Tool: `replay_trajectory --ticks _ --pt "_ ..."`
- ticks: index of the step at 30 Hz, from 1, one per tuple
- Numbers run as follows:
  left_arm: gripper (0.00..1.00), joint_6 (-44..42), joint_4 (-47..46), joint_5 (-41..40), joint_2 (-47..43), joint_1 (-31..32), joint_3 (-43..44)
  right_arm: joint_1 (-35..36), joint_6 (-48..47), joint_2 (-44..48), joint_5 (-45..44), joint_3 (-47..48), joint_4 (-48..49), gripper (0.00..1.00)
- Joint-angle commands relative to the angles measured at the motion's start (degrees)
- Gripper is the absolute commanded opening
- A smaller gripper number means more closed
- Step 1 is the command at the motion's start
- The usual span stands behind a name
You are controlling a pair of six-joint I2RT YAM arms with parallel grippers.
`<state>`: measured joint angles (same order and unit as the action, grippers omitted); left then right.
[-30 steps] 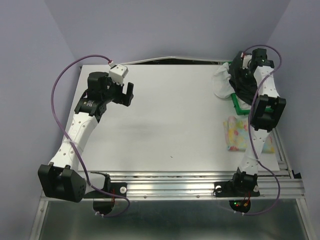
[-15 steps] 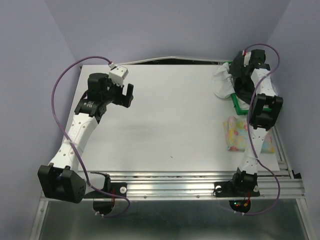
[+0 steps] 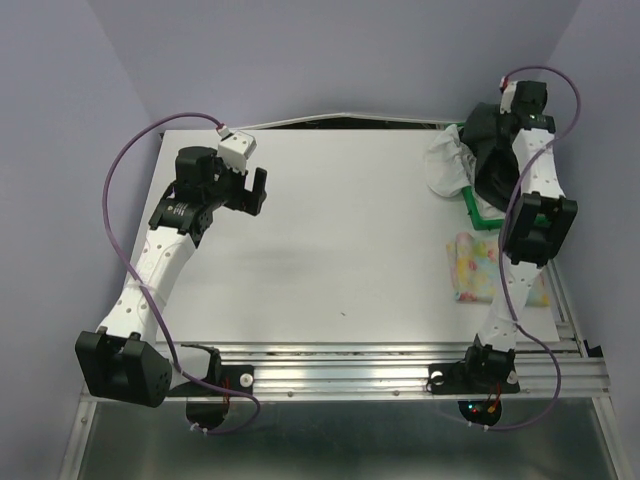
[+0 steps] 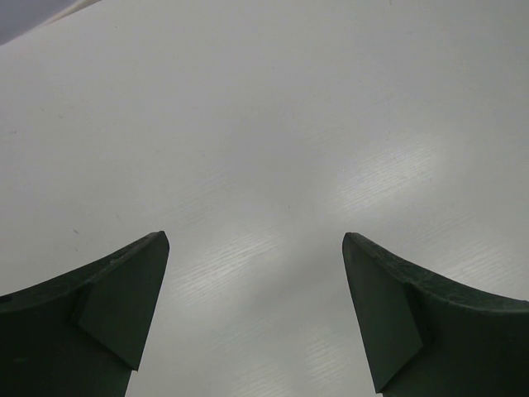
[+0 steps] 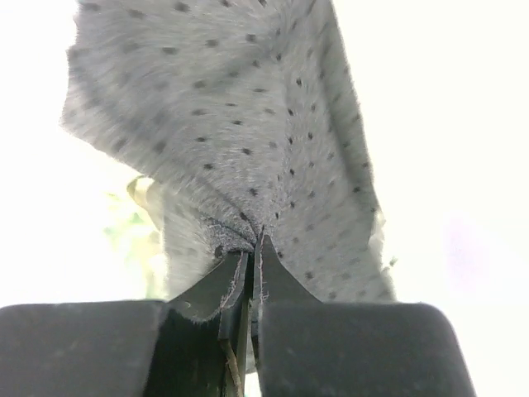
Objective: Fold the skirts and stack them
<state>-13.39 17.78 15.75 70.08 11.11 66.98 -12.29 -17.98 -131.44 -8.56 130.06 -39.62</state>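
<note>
the left gripper (image 3: pixel 257 188) hangs over the table (image 3: pixel 340 240) at about ten o'clock from the table's middle. it is released, with its jaws spread wide. in the left wrist view only plain white tabletop shows between its two dark fingers (image 4: pixel 116 306).

over at two o'clock, the white crinkly skirt (image 3: pixel 445 165) sits bunched up near the far right corner. it touches the dark charcoal skirt (image 3: pixel 490 165) just to its right. that charcoal skirt drapes down from the right arm's wrist, which is raised above the corner. in the right wrist view the right gripper (image 5: pixel 252 252) is clenched on a gathered fold of the speckled cloth, jaws pressed nearly together, and the fabric fans out beyond the tips.

a corner of the green tray (image 3: pixel 478 212) shows under the charcoal cloth at about three o'clock. the yellow floral skirt (image 3: pixel 470 265) lies flat at four o'clock, near the tray and partly behind the right arm.
</note>
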Motion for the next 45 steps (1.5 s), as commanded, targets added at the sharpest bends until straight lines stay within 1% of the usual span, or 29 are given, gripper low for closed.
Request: replay_trajectory --ticks 1,2,4,5,6,7,10,11,13,14,17,18,21,23,26,27,30,31,32,35,36,38,39,40,41,42,43,44,45 --pt "0.99 1.34 -2.75 -2.11 -1.36 -0.39 0.34 0.08 8.21 14.0 5.64 5.39 3.65 0.01" --pt "0.99 1.43 -2.75 -2.47 -1.18 -0.39 0.43 0.08 10.74 17.58 6.7 4.77 4.8 0.01" --pt "0.99 1.87 -2.84 -3.09 -0.92 -0.39 0.96 0.08 13.22 20.86 8.2 3.19 8.74 0.01" --pt "0.99 2.05 -2.84 -3.18 -0.74 -0.39 1.13 0.6 14.36 22.26 11.86 3.1 9.9 0.0" --pt "0.99 2.22 -2.84 -3.09 -0.56 -0.48 1.66 0.61 16.9 24.54 13.11 3.09 11.3 0.01" --pt "0.99 2.57 -2.75 -3.09 -0.21 -0.48 2.01 0.61 17.79 25.61 15.39 3.09 14.27 0.01" --pt "0.99 3.28 -2.31 -2.92 0.31 -0.65 3.24 0.61 24.03 28.51 21.02 3.62 18.07 0.01" --pt "0.99 3.54 -2.05 -2.65 0.66 -0.74 3.51 1.3 25.61 28.95 24.87 4.06 20.26 0.01" --pt "0.99 4.68 -2.05 -2.21 0.76 -1.44 3.94 2.36 30.7 30.27 28.93 3.97 24.12 0.01" --pt "0.99 5.12 -2.31 -1.78 0.58 -1.79 4.03 3.93 33.42 30.54 31.56 3.89 25.19 0.01" --pt "0.98 6.44 -2.31 0.76 0.23 -3.98 4.56 7.45 37.82 31.33 33.86 3.54 29.41 0.01" --pt "0.99 6.79 -2.22 3.47 0.14 -4.87 5.08 10.33 38.71 31.33 34.22 3.45 30.99 0.01" --pt "0.99 6.71 -0.91 7.97 0.05 -8.37 6.32 15.35 41.69 31.42 33.43 2.66 32.14 0.01" --pt "0.99 5.49 0.32 12.78 -0.12 -10.57 7.11 19.05 45.64 31.42 34.74 -1.02 33.45 0.01" --pt "0.99 3.2 1.46 15.45 -0.56 -10.59 7.29 22.75 48.55 30.89 36.76 -8.22 33.73 0.01" --pt "0.98 2.67 2.08 15.63 -1.0 -12.15 6.94 23.71 49.26 30.63 38.6 -10.51 33.99 0.01" --pt "0.98 0.56 2.78 15.37 -2.32 -12.26 5.63 27.67 48.91 30.36 40.72 -20.17 34.16 0.01" --pt "0.97 -0.14 3.05 15.54 -2.67 -12.26 5.36 28.37 49.26 30.36 40.81 -22.63 34.43 0.01" --pt "0.95 -1.8 3.75 15.63 -3.19 -12.17 5.09 29.07 49.27 30.28 41.94 -27.36 34.69 0.01" --pt "0.93 -4.79 5.33 16.15 -4.07 -12.17 4.13 29.08 43.75 29.58 44.23 -33.1 34.0 0.01" --pt "0.93 -5.94 6.73 16.68 -4.17 -12.17 3.77 29.08 38.94 29.22 44.15 -35.47 32.6 0.01" --pt "0.92 -9.63 8.23 18.08 -3.64 -12.17 2.63 29.08 33.39 27.04 45.37 -36.8 26.55 0.2" --pt "0.91 -10.6 9.8 18.79 -3.2 -12.08 2.37 29.08 29.62 26.33 45.21 -37.59 24.17 0.34" --pt "0.9 -12.35 10.6 19.23 -2.68 -11.82 2.1 29.08 27.67 25.71 45.21 -38.21 20.75 0.6" --pt "0.88 -13.06 11.74 18.8 -1.45 -11.38 1.93 29.08 25.91 24.83 43.99 -38.39 19.24 0.68" --pt "0.87 -13.76 12.19 18.01 -0.83 -9.29 1.75 29.08 23.89 24.74 43.19 -38.39 17.75 0.77" --pt "0.87 -14.99 12.45 16.17 -0.13 -7.01 1.31 29.08 23.0 24.82 40.84 -38.22 15.99 0.8" --pt "0.86 -15.44 12.45 15.11 0.14 -6.98 1.05 29.08 22.12 24.83 40.81 -38.04 15.28 0.82" --pt "0.86 -15.88 12.02 13.88 0.23 -4.11 0.61 29.08 20.02 25.52 38.38 -37.69 14.66 0.86"
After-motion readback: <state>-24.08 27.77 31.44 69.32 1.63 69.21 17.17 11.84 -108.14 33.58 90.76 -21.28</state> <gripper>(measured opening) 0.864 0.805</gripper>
